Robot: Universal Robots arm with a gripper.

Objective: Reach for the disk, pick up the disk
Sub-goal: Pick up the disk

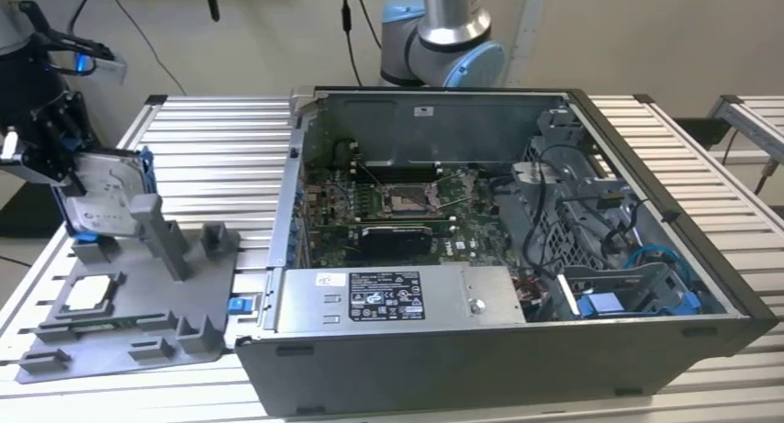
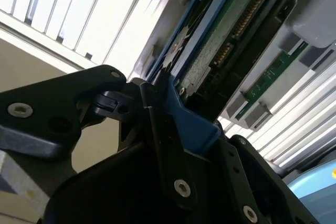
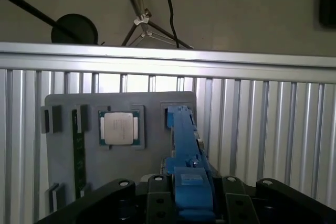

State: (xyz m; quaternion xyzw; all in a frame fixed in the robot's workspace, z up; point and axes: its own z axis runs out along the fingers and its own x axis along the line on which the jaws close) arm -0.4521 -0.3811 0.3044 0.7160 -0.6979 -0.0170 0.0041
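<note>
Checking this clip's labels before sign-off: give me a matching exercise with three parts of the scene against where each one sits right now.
Things:
1. the disk
2. the processor chip
3. the power-supply box

Places:
A. lying flat in a recess of the grey tray
B. standing on edge at the tray's far end, its blue bracket clamped in the gripper
C. inside the open computer case

Pairs: 1-B; 2-A; 3-C
</note>
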